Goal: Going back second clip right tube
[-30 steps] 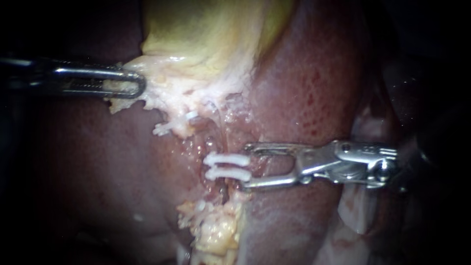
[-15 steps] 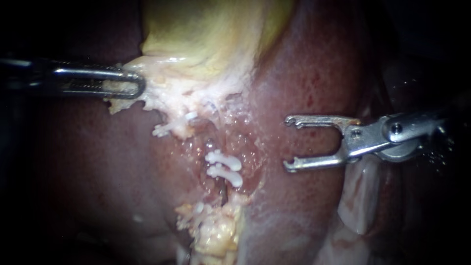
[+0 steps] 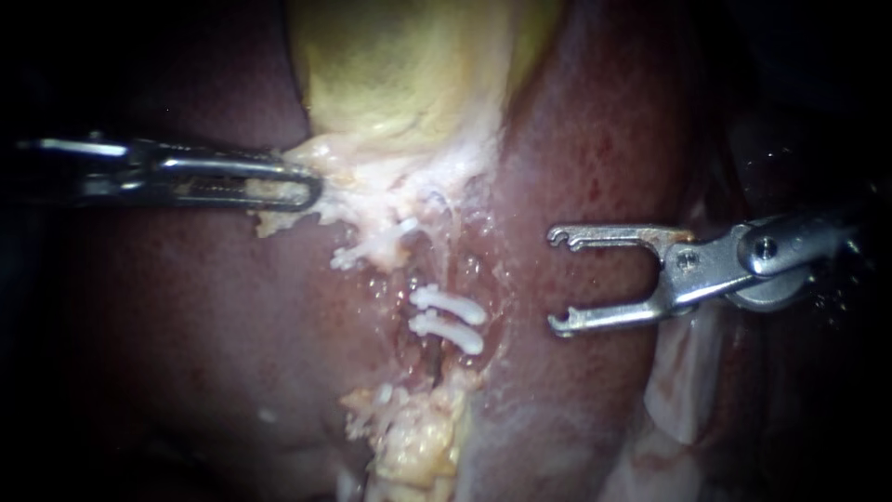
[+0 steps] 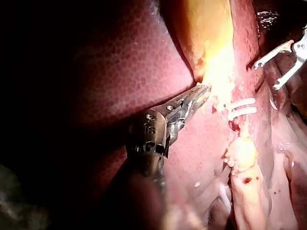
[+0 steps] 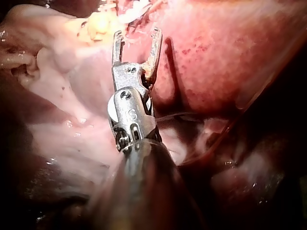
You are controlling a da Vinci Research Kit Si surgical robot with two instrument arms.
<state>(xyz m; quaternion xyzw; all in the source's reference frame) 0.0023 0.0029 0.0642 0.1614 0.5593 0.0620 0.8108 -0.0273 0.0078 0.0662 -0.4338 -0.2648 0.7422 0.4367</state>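
Observation:
The yellow-green gallbladder [image 3: 400, 74] lies on the dark red liver [image 3: 595, 139]. My left instrument [image 3: 311, 191] is shut on the pale tissue [image 3: 367, 181] at the gallbladder's lower end; the left wrist view shows the same hold [image 4: 200, 92]. Two white clips [image 3: 449, 316] sit one below the other across the right tube [image 3: 429, 358], also visible beside the left instrument's jaws [image 4: 242, 108]. A third white clip [image 3: 372, 247] lies on the left tube. My right instrument [image 3: 557, 279] hangs to the right of the clips, jaws wide open and empty [image 5: 136, 36].
A lump of yellow fat [image 3: 409, 437] lies below the clipped tube. Pale pink tissue folds [image 3: 678, 390] sit under the right instrument's shaft. The surroundings beyond the liver are dark.
The right instrument has drawn back to the right from the two clips, jaws open and empty. The left instrument has shifted right and slightly down with the tissue it holds.

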